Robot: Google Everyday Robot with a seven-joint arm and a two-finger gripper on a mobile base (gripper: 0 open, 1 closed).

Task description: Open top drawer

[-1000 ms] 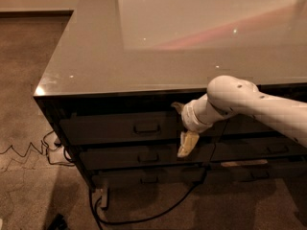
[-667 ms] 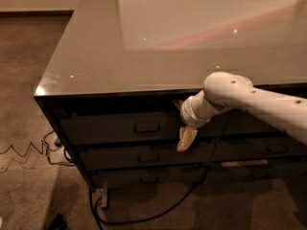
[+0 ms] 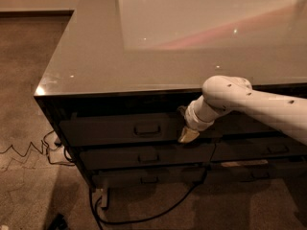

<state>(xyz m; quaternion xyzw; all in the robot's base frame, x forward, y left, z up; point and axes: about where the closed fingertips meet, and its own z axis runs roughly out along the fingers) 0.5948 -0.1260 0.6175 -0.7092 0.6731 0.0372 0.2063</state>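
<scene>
**Gripper [image 3: 188,134] descends to the right end of the top drawer [image 3: 105,128]**

Since a second ago the gripper has descended a little. It has gone to the lower right corner of the top drawer's front. The white arm [image 3: 259,107] has swung its bent joint slightly leftward.

Camera view: the grey counter [image 3: 110,56] lies directly above the top drawer, its lip overhanging the dark front. A small loop handle [image 3: 147,129] sits at the middle of that front. The gripper is at the drawer's right end, well apart from the handle, with its tan tip against or just before the front. It is partly open and closing.

The top drawer seems closed, its front level with those around it, though the shadow under the lip leaves that unsure.

Below the top drawer lie two lower fronts [image 3: 148,156] with like handles. Left of the drawer and lower, thin cables [image 3: 29,150] zigzag over the carpet [image 3: 24,80]. A black cord [image 3: 144,219] loops across the floor beneath it.
</scene>
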